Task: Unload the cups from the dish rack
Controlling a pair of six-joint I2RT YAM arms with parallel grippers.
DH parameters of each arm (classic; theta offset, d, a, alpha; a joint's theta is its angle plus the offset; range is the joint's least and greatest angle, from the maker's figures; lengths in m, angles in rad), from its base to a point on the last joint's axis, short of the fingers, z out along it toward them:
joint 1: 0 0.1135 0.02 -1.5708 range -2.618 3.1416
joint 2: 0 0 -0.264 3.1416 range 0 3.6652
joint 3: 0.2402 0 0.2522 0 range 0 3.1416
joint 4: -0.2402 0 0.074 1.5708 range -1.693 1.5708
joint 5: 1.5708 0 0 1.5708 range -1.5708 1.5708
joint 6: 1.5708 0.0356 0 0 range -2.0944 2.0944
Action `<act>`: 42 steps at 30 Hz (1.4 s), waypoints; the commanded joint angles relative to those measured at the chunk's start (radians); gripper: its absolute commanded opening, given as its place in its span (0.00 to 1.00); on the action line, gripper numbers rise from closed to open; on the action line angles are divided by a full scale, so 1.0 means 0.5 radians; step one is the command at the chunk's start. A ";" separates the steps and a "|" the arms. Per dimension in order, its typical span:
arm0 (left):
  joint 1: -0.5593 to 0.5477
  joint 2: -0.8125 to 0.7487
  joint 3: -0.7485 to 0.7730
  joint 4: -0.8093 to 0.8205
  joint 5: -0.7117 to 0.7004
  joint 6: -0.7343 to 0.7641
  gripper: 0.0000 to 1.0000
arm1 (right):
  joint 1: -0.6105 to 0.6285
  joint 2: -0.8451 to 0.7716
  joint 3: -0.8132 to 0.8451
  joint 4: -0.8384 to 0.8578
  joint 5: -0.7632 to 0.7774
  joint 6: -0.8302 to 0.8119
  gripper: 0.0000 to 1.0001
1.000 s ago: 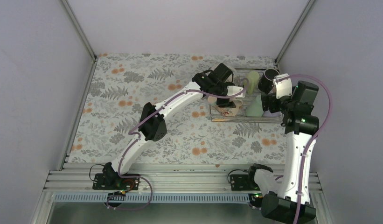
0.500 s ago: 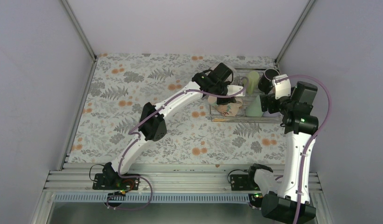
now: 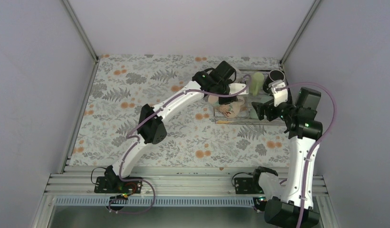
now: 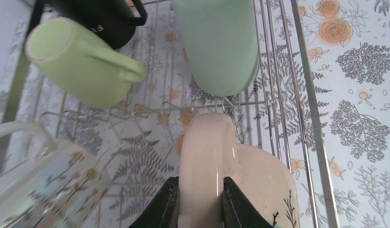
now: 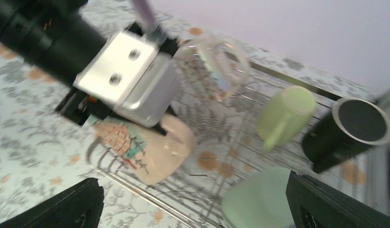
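Note:
The silver wire dish rack (image 3: 273, 121) stands at the far right of the table. My left gripper (image 4: 200, 204) is shut on the handle of the cream patterned mug (image 4: 259, 190), which is tilted over the rack's left end (image 3: 229, 108). A pale green mug (image 4: 83, 66), a black mug (image 4: 95, 14), a green tumbler (image 4: 221, 42) and a pale translucent patterned mug (image 4: 41, 180) sit in the rack. My right gripper (image 5: 197, 209) is wide open above the rack's near side, with the green tumbler (image 5: 259, 199) just below it.
The rack's long bars (image 4: 297, 71) run beside the held mug. The enclosure's right wall (image 3: 354, 95) is close to the right of the rack. The floral tablecloth (image 3: 136, 95) covers the table left of the rack.
My right gripper has swung left over the rack's near side and now covers the green tumbler in the top view. My left gripper has shifted slightly with the cream mug.

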 commanded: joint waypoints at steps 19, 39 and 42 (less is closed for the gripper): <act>0.012 -1.033 -0.378 0.267 -0.090 -0.244 0.02 | -0.014 0.496 -0.114 -0.818 -1.812 -1.657 0.96; 0.014 -0.958 -0.213 0.318 -0.080 -0.252 0.02 | 0.195 1.100 0.551 -0.859 -1.944 -1.495 0.92; 0.018 -0.996 -0.265 0.391 -0.108 -0.241 0.02 | 0.272 1.158 0.575 -0.861 -1.933 -1.459 0.87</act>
